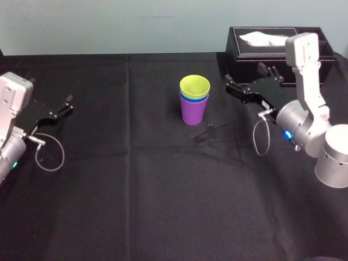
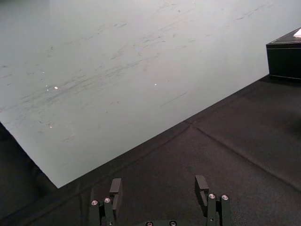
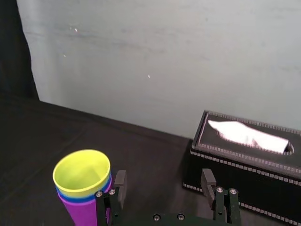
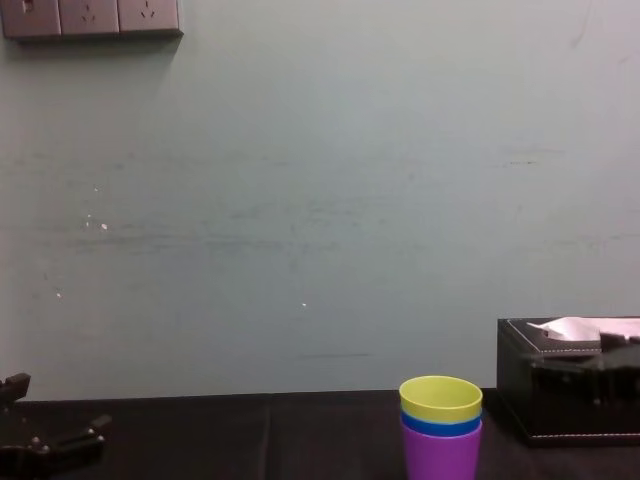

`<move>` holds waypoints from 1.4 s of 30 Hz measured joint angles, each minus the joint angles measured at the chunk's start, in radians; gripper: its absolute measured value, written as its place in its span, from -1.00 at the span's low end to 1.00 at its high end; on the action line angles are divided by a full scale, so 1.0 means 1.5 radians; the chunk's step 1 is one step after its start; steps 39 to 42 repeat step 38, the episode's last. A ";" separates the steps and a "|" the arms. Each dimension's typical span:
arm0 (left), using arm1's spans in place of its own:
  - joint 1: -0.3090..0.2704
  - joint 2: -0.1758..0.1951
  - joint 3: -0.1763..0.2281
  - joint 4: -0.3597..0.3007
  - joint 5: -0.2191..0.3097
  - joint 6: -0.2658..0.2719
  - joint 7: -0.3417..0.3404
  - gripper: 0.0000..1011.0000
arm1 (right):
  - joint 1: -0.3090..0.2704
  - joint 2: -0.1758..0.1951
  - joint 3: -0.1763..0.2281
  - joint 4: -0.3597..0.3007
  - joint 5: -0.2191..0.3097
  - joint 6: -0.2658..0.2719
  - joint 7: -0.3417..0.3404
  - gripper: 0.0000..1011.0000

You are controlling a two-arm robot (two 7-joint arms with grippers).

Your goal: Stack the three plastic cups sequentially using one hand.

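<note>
Plainly the right gripper (image 1: 246, 76) hangs with its fingers apart and nothing between them, just beside the stack of cups (image 1: 194, 100), on the side toward the tissue box (image 1: 272, 43). The stack stands upright on the black cloth (image 1: 136, 190) near the middle of the table. The purple cup (image 1: 193, 113) is at the bottom, the blue cup (image 1: 194, 98) sits in it, and the yellow-green cup (image 1: 194, 86) is on top.

I judge the stacking done, so the step in hand is getting clear. The gripper should leave its fingers wide, rise before it swings, and move away from the stack while minding the tissue box close behind it. A brush on the top rim could tip the light tower. The left gripper (image 1: 69, 103) is parked at the far left, its fingers also apart and empty.

Little of the blue cup shows beyond a narrow band, so I cannot tell whether it is seated fully. The bottom of the purple cup is cut off in the chest and right wrist views. In the chest view the right gripper is hard to make out in front of the tissue box.
</note>
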 joint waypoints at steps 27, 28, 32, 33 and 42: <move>0.000 0.000 0.000 0.000 0.000 0.000 0.000 1.00 | -0.022 -0.022 0.015 0.013 -0.017 0.026 -0.001 0.98; 0.000 0.000 0.000 0.000 0.000 0.000 0.000 1.00 | -0.021 -0.022 0.015 0.013 -0.017 0.026 -0.001 0.98; 0.000 0.000 0.000 0.000 0.000 0.000 0.000 1.00 | -0.021 -0.022 0.015 0.013 -0.017 0.026 -0.002 0.98; 0.000 0.000 0.000 0.000 0.000 0.000 0.000 1.00 | -0.021 -0.022 0.015 0.013 -0.017 0.026 -0.002 0.98; 0.000 0.000 0.000 0.000 0.000 0.000 0.000 1.00 | -0.021 -0.022 0.014 0.013 -0.017 0.026 -0.003 0.98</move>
